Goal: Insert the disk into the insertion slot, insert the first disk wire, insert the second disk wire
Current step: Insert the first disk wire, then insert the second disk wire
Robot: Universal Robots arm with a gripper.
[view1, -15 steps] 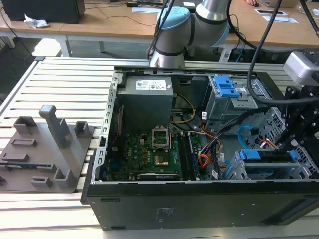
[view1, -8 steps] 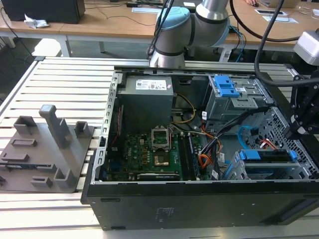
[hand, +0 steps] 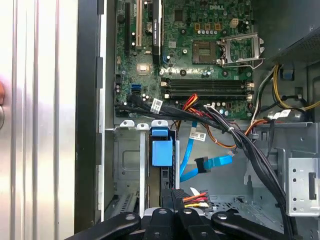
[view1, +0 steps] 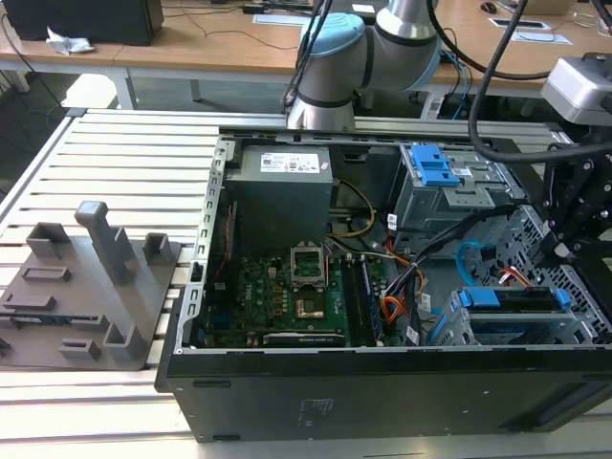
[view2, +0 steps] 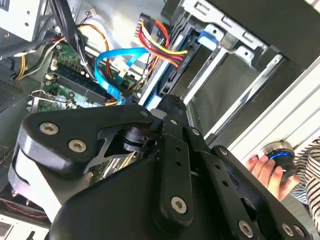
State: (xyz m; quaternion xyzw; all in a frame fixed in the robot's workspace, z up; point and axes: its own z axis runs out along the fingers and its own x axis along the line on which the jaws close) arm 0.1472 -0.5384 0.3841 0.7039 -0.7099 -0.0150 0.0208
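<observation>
Jaws of the gripper (hand: 171, 195) are standing drawn together at their tips; whether anything is being pinched between them cannot be told. The tips are hovering just at the rear end of the disk, beside a red, yellow and black wire bundle (hand: 195, 198).

1. The open computer case (view1: 287, 382) is lying on its side on a slatted table (view1: 115, 163). Its black side wall is running just beside the drive cage, leaving little room on that flank.
2. The motherboard (hand: 200, 50) is occupying the middle of the case. A thick black cable bundle (hand: 250, 150) is crossing the bare metal floor between the board and the cage, narrowing the free space there.
3. The insertion slot (view1: 585, 304), a silver perforated cage, is sitting at the exterior view's right, near the front corner of the case. A grey upper bay with a blue latch (view1: 435, 167) is standing behind it.
4. The disk (view1: 507, 298) is sitting inside the slot, showing its bright blue carrier frame around a dark body.
5. A light-blue flat cable (hand: 191, 150) is looping through the open floor near the disk; its connector (hand: 201, 164) is hanging free, apart from the disk.
6. A person's hand (view2: 265, 170) is resting on a round knob outside the case.
</observation>
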